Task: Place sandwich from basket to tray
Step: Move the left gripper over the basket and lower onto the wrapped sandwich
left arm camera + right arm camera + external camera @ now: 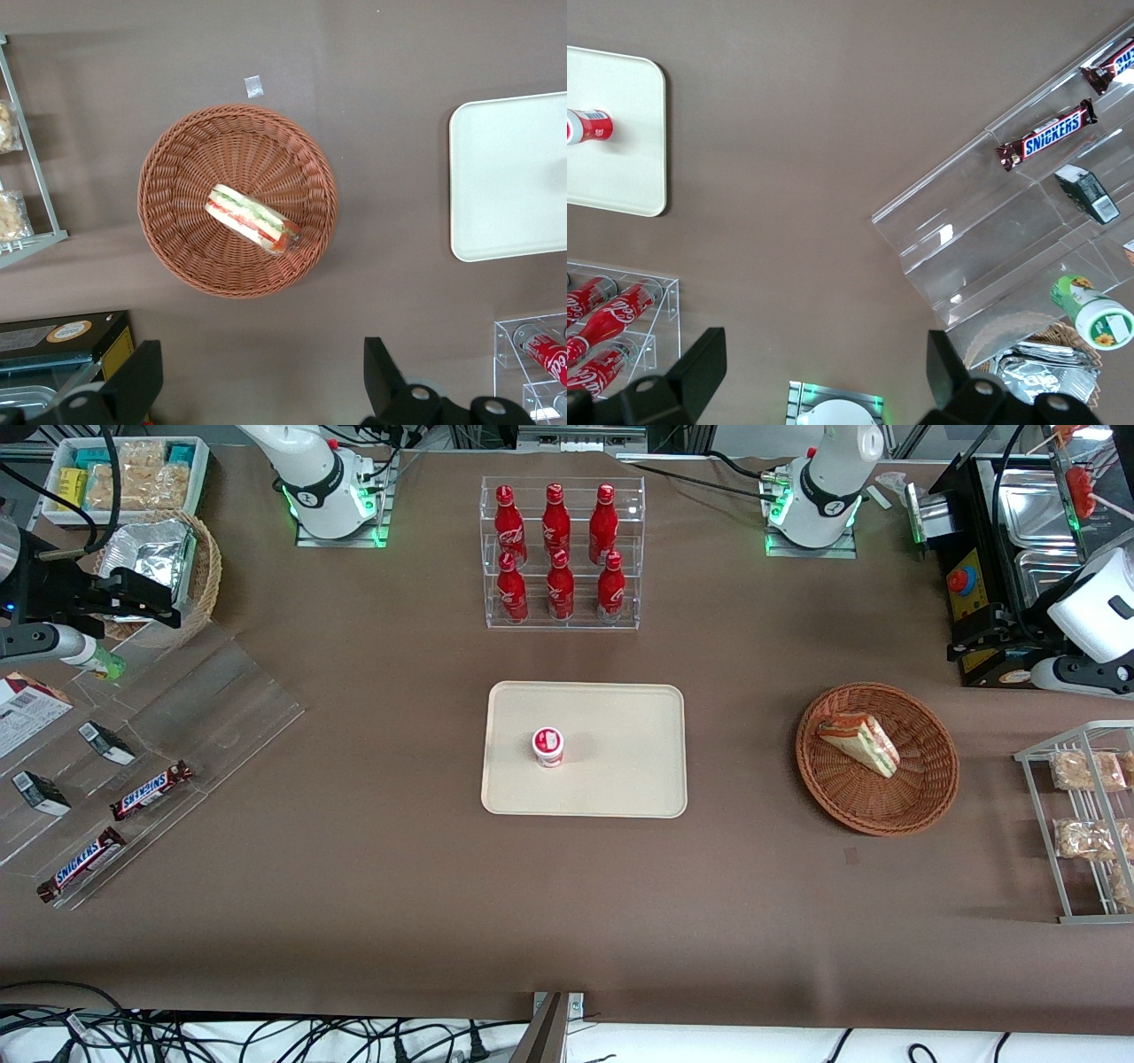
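Six cola bottles [556,553], two Snickers bars [151,790], one sandwich [858,744]

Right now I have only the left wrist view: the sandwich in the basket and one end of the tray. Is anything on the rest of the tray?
Observer: Yes. The front view shows a small red-and-white cup standing near the middle of the tray.
Operator: Is there room beside it for the sandwich?
Observer: The tray's end nearer the basket is bare from the cup to the rim. The sandwich lies in the basket.
Operator: Where does the arm sit?
Observer: The left arm hangs at its own end of the table, farther from the front camera than the basket. Its gripper is open and holds nothing.
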Motion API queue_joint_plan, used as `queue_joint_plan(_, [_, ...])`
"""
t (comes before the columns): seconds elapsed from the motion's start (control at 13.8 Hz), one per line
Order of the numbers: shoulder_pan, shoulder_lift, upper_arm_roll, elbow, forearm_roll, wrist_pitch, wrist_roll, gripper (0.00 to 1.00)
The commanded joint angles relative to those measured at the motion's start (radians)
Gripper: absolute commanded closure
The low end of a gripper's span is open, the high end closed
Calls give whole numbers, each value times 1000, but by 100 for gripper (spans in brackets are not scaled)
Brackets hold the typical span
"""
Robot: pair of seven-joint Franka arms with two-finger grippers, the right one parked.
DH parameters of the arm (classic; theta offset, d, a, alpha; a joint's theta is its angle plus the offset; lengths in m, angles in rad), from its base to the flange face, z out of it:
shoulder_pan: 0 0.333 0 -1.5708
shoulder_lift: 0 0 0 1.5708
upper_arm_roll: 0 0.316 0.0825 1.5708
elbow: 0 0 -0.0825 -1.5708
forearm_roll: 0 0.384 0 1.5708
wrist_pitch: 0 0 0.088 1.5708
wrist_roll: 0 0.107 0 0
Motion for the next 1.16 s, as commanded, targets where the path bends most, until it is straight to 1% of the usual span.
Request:
queue_joint_plan(0.0, [9,0,-7,14,13,7,7,0])
queue_joint_plan(0.22, [9,0,-7,11,64,9,-13,0])
queue_joint_plan(0.44, [16,2,-4,-41,69,36,-130,0])
queue_joint_plan(0.65, [16,-1,-13,-176,78,127,-329,0])
queue_joint_plan(0.73, [16,-3,-16,-225,101,168,-392,0])
queue_joint_plan(0.8, [15,-4,-17,-276,107,211,-449,0])
queue_joint_plan(0.95, [16,-1,-17,-375,109,335,-616,0])
queue_joint_plan(1.09, [15,-1,-17,-458,109,433,-723,0])
